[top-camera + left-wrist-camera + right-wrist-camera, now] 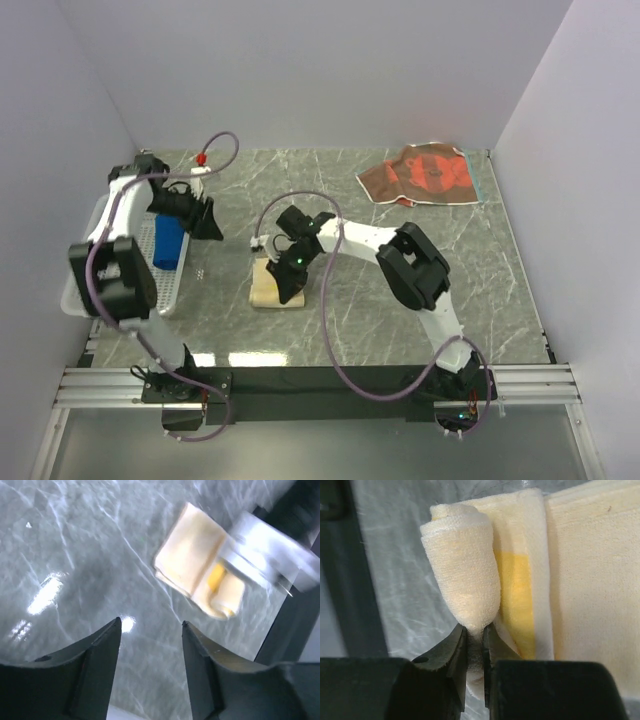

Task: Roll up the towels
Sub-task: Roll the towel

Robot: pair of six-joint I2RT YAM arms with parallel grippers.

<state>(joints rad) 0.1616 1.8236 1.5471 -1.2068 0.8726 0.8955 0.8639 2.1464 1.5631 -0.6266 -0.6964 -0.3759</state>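
The yellow towel (266, 283) lies folded at the table's middle, cream side up, partly rolled at its near end. My right gripper (475, 632) is shut on the end of that cream roll (465, 575); a yellow strip (517, 600) shows beside it. In the left wrist view the same yellow towel (195, 562) lies ahead, with the right arm over it. My left gripper (151, 630) hangs open over bare marble, nothing between its fingers. The blue towel (168, 243) lies rolled in the white basket (92, 238). The brown-and-orange towel (420, 175) lies flat at the back right.
The white mesh basket sits along the left wall under the left arm. Grey walls close the table on three sides. A black rail (320, 380) runs along the near edge by the arm bases.
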